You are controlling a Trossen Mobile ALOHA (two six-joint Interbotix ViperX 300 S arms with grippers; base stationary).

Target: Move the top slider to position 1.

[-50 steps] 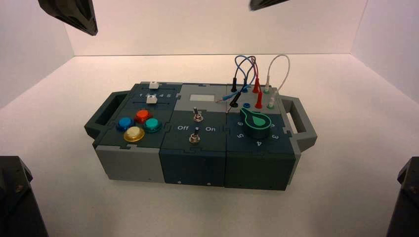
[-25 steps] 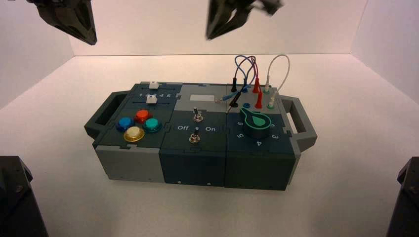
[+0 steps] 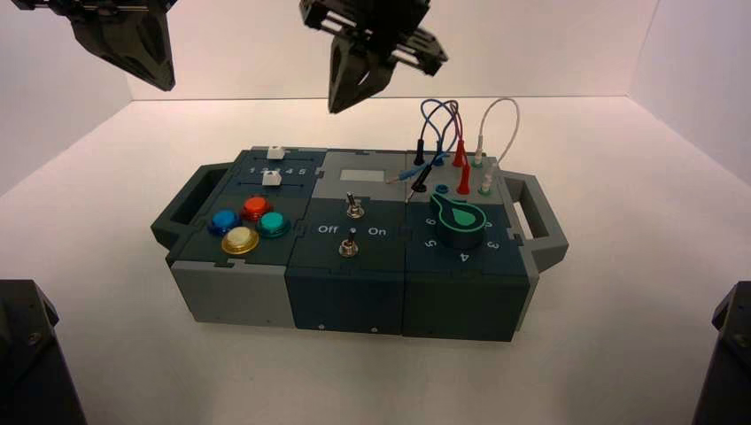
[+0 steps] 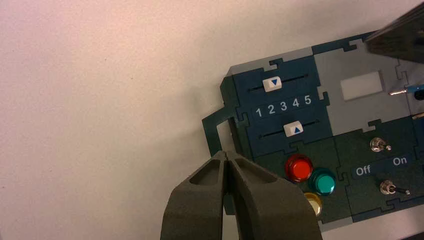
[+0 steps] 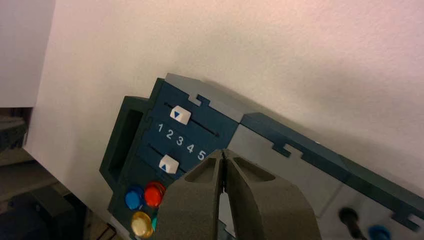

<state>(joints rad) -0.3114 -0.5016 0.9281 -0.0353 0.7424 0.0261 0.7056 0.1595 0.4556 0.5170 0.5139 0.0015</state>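
Note:
The top slider (image 4: 272, 83) (image 5: 180, 115) is a small white knob with a blue triangle on the far track of the dark teal panel (image 3: 275, 152). It stands about level with the printed 2. Position 1 (image 4: 259, 111) (image 5: 160, 128) is the first digit of the white "1 2 3 4 5" scale between the two tracks. My right gripper (image 3: 335, 110) (image 5: 223, 151) hangs shut in the air above the box's rear middle, right of the slider and touching nothing. My left gripper (image 3: 165, 87) (image 4: 226, 153) is shut and high at the far left, off the box's left end.
The bottom slider (image 4: 293, 129) sits between 3 and 4. Red (image 4: 299, 168), teal, blue and yellow round buttons lie in front of the sliders. Two metal toggle switches (image 3: 353, 209), a green dial (image 3: 459, 221) and plugged wires (image 3: 452, 133) fill the box's middle and right.
My right gripper came in from the upper right, moving left and down towards the box's rear. The left gripper barely shifted. The sliders have not moved.

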